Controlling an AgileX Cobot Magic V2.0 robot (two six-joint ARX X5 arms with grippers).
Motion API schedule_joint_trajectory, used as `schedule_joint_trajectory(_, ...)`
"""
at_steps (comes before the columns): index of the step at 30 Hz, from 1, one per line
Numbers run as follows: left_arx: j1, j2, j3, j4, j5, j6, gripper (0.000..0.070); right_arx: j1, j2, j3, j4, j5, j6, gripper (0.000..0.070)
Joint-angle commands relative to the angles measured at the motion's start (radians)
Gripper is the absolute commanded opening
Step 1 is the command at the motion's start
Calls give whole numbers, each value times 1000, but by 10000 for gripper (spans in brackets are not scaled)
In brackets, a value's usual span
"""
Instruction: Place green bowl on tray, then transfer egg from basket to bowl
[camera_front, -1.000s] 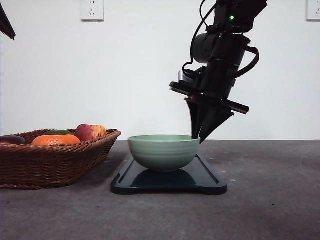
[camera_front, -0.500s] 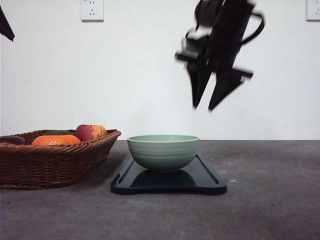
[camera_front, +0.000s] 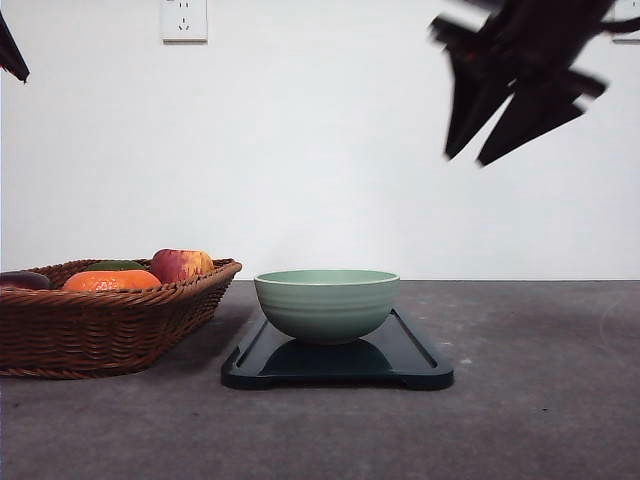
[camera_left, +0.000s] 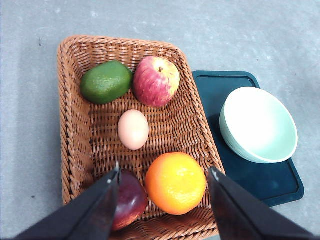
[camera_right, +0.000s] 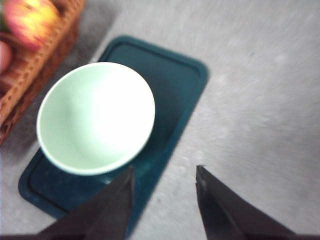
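Note:
The green bowl (camera_front: 327, 303) stands upright and empty on the dark tray (camera_front: 410, 352), toward the tray's basket-side end (camera_right: 96, 116) (camera_left: 258, 125). The egg (camera_left: 133, 129) lies in the middle of the wicker basket (camera_left: 75, 130) (camera_front: 100, 325). My right gripper (camera_front: 470, 160) is open and empty, high above and to the right of the bowl, blurred by motion; its fingertips (camera_right: 127, 175) frame the tray edge (camera_right: 187, 95) in the right wrist view. My left gripper (camera_left: 164, 172) hangs open above the basket's near end, over a dark red fruit and an orange.
Around the egg in the basket lie a green avocado-like fruit (camera_left: 106, 81), a red apple (camera_left: 155, 81), an orange (camera_left: 175, 183) and a dark red fruit (camera_left: 130, 199). Grey tabletop (camera_front: 540, 400) stretches right of the tray. A white wall with an outlet (camera_front: 184, 18) stands behind.
My right gripper has let go of the bowl's rim, risen and swung up and to the right, away from the bowl. The bowl stays on the tray.

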Motion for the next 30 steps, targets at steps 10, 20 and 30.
schedule_joint_trajectory(10, -2, 5, 19, -4, 2, 6, 350, -48, -269, -241, 40, 40, -84, 241)
schedule_joint_trajectory(20, -2, 5, 19, -24, 2, 6, 350, -74, -325, -297, 14, 46, -99, 242)
schedule_joint_trajectory(30, -3, 13, 22, -27, 2, -44, 351, -74, -326, -297, 46, 46, -91, 242)
